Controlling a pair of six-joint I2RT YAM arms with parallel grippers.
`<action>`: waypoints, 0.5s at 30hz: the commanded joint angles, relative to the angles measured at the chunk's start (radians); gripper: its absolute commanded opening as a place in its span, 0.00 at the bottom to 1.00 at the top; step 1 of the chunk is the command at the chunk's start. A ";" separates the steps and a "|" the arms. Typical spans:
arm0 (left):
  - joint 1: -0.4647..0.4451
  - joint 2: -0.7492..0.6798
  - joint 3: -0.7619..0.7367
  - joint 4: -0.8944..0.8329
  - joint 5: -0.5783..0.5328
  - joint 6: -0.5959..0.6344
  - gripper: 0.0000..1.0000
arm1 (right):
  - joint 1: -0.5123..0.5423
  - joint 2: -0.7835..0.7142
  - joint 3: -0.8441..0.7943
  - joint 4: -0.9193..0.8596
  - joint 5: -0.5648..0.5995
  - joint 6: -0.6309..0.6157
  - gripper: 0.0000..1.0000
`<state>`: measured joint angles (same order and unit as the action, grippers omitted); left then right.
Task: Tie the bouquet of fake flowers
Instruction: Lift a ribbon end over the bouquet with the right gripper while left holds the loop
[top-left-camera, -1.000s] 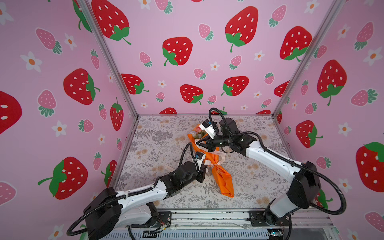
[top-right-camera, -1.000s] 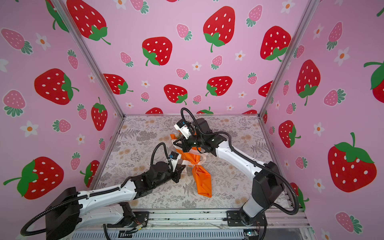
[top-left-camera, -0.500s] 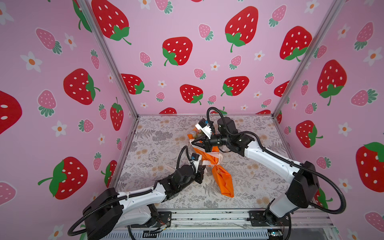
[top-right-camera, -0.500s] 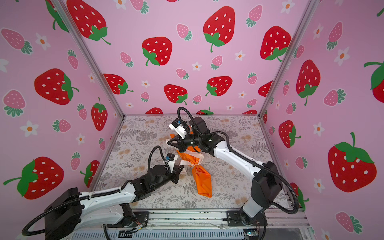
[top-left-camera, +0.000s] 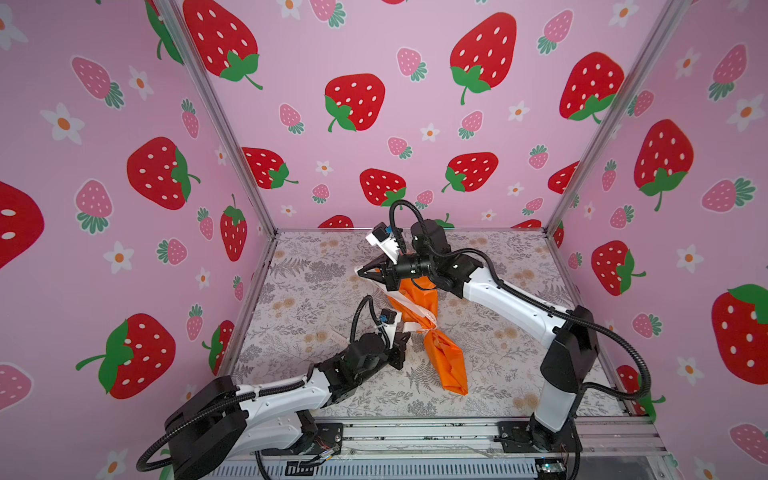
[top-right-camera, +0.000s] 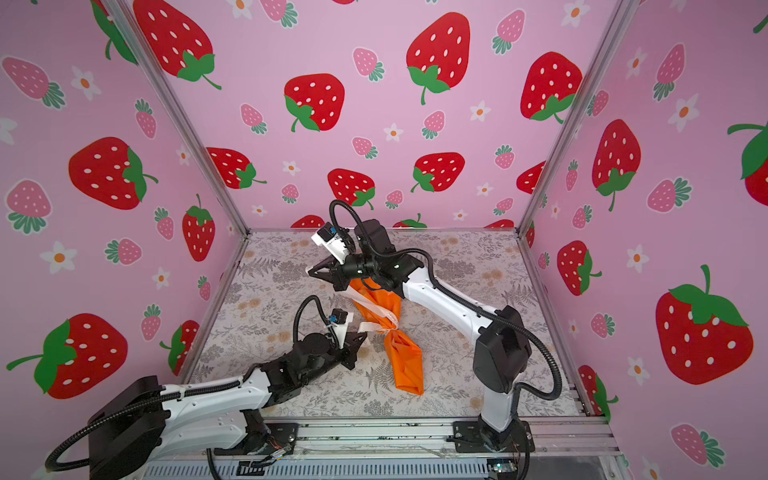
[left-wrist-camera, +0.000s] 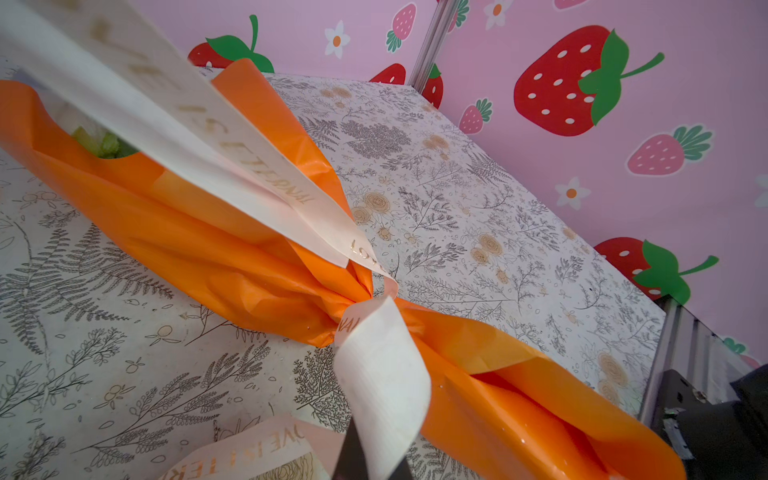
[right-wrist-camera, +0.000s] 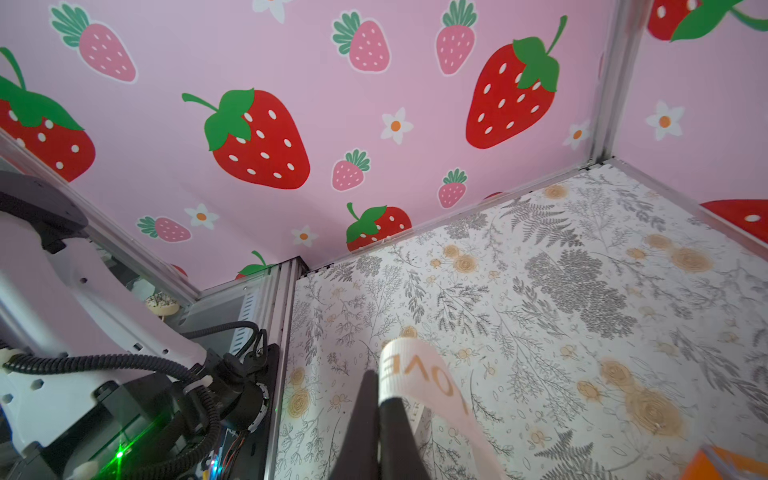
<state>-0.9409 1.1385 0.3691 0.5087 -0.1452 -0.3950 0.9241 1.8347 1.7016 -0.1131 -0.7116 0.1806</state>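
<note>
Your left gripper (left-wrist-camera: 374, 457) is clamped on one end of the cream printed ribbon (left-wrist-camera: 232, 166); your right gripper (right-wrist-camera: 378, 419) pinches the other. The ribbon cinches the waist of the orange paper wrap (left-wrist-camera: 199, 245), which lies on the floral-printed table (left-wrist-camera: 478, 187). Inside the wrap, the bouquet of fake flowers (left-wrist-camera: 104, 143) shows only green leaves. The first crossing looks drawn; locking it likely remains.

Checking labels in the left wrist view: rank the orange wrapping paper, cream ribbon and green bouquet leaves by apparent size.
1. orange wrapping paper
2. cream ribbon, inflated by camera nearness
3. bouquet leaves, mostly hidden
</note>
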 joint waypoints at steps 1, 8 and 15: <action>-0.004 -0.010 0.016 0.011 0.021 0.024 0.00 | 0.016 0.031 0.048 -0.073 -0.014 -0.046 0.02; -0.006 0.015 0.039 -0.009 0.047 0.048 0.00 | 0.016 0.014 0.075 -0.005 -0.154 -0.018 0.05; -0.007 0.046 0.075 -0.034 0.073 0.060 0.00 | 0.012 0.033 0.046 -0.061 0.019 -0.075 0.08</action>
<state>-0.9436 1.1748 0.3935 0.4881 -0.0902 -0.3511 0.9401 1.8671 1.7470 -0.1371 -0.7452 0.1570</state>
